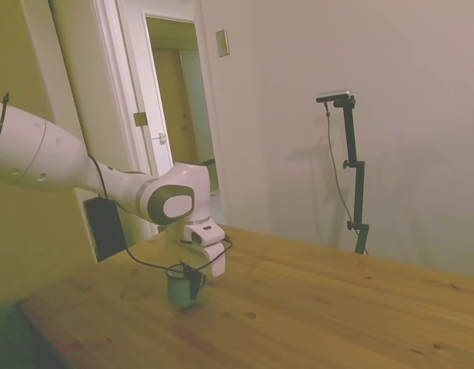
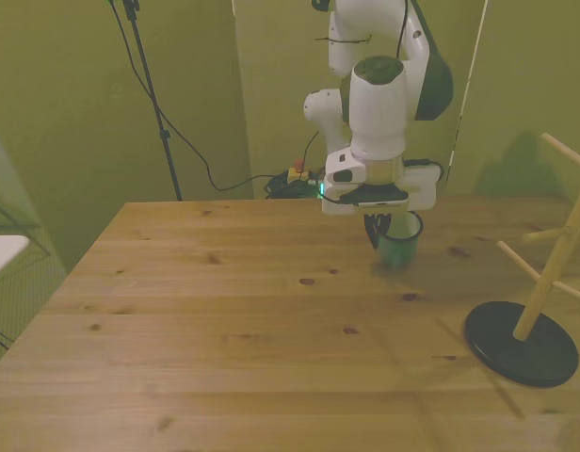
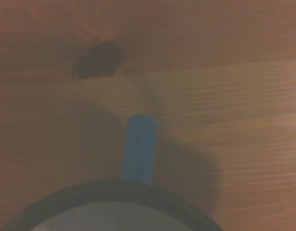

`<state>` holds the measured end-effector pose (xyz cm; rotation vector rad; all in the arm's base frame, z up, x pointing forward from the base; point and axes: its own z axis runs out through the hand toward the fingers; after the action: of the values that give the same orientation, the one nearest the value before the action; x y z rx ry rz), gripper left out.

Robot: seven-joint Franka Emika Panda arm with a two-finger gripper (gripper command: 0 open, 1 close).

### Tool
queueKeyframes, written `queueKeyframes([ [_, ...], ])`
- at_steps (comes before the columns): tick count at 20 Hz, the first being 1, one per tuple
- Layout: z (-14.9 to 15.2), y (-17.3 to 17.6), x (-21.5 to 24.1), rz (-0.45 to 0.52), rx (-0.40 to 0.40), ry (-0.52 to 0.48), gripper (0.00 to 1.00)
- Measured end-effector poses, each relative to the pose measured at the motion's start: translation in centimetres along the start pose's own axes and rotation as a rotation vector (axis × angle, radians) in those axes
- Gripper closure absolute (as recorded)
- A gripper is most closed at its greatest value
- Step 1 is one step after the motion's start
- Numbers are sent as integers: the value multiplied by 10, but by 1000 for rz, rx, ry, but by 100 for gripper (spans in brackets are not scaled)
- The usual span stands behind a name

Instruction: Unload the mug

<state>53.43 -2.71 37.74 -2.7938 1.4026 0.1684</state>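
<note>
Close under the wrist camera lies the mug [image 3: 114, 207]. Whether the gripper [image 2: 379, 231] fingers still pinch its rim, I cannot tell. It stands upright on the table [image 2: 224, 311], well apart from the peg stand [image 2: 535, 282], so unloading looks nearly done; only release and retreat seem left.

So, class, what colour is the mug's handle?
Blue on the handle, clearest in the wrist view.

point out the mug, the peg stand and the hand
mug [image 2: 400, 247], front view, on its green side wall
peg stand [image 2: 519, 343], front view, on its black base
hand [image 2: 378, 231], front view, between the fingertips at the mug's rim
</note>
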Motion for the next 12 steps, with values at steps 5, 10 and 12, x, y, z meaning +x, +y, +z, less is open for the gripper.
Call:
queueKeyframes([
  [5, 1, -1, 12, 17, 22, 60, 100],
  [10, 8, -6, 20, 5, 38, 106, 100],
  [12, 12, -7, 21, -10, 27, 123, 0],
])
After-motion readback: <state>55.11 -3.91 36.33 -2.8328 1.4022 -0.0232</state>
